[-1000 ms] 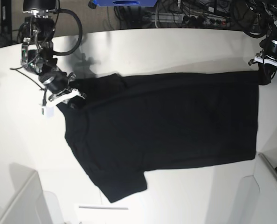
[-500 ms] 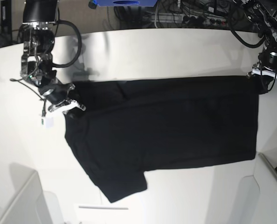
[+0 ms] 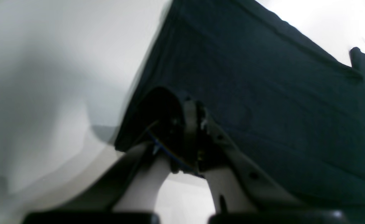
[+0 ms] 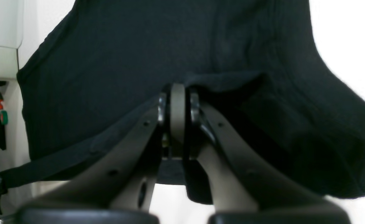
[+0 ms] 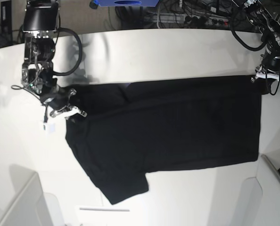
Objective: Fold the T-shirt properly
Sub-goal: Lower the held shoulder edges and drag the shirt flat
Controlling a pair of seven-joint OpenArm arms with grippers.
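In the right wrist view, the right pincer (image 4: 176, 102) is clamped on a bunched edge of the T-shirt (image 4: 157, 53), near the collar and shoulder, with the jaws fully together on the fabric. The left wrist view shows the left pincer (image 3: 191, 124) closed on a corner of the same garment, at the hem end, with cloth wrapped over the fingertips.

The T-shirt (image 5: 168, 132) lies spread lengthwise on the white counter (image 5: 177, 52). One sleeve points toward the near edge. The far long edge is held at both ends, by the right pincer (image 5: 73, 112) at the base view's left and the left pincer (image 5: 266, 81) at its right.

The step in hand appears to be a lengthwise fold of the gripped edge. To do it well, both arms should lift by the same amount, keep the edge taut between them, and travel in parallel toward the near edge. Unequal travel would likely skew the fold line. Release should follow only once the edge lies flat.

The wrist views confirm jaw closure and cloth capture, which the base view shows too small to judge. The base view alone shows the whole outline, the free sleeve and the alignment of the held edge. A pale tray (image 4: 2, 34) appears at the right wrist view's corner.
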